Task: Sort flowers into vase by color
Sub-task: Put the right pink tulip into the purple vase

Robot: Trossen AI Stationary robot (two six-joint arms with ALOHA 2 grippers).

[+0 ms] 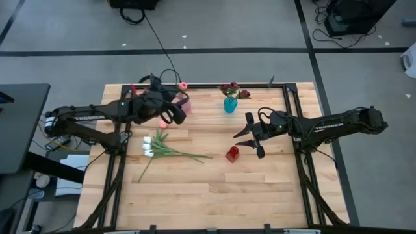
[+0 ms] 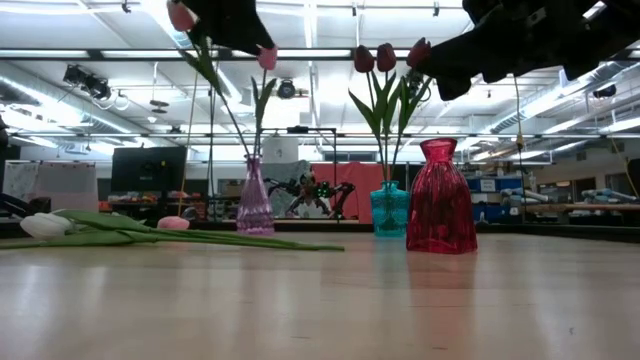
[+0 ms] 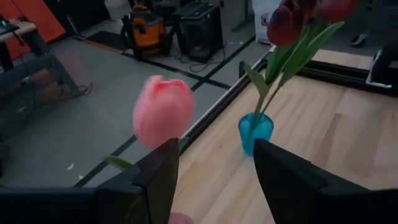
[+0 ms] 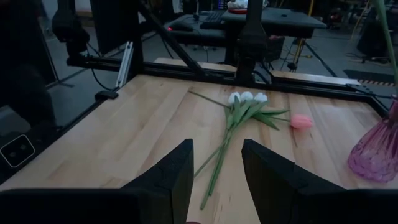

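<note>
My left tool [image 1: 170,110] hovers over the back left of the desk [image 1: 195,195], right by the pink vase [image 1: 184,104]. Its fingers [image 3: 163,180] stand apart with an open gap between them. In my left wrist view a pink tulip [image 3: 163,111] sits just past the fingers, but I cannot tell whether they touch its stem. In the low view that bud [image 2: 267,57] rides high on a long stem rising from the pink vase [image 2: 254,200], and a second pink bud [image 2: 182,15] shows up by the dark arm.

My right tool [image 1: 252,135] hangs above the middle right of the desk, just beside the red vase [image 1: 232,154] and not touching it. Its fingers [image 4: 168,180] are partly open and hold nothing.

The dark red tulips [image 1: 233,90] stand upright in the blue vase [image 1: 230,104] at the back centre of the desk. In the low view, the blue vase [image 2: 389,210] shows partly behind the red vase [image 2: 439,198], which has no flower in it.

The white tulips [image 1: 149,145] lie flat on the desk in a bundle, front left of centre, heads toward my left arm and stems [image 1: 185,155] pointing toward the red vase. One loose pink bud [image 4: 301,121] lies on the wood near them, between the white heads and the pink vase [image 4: 378,155].
</note>
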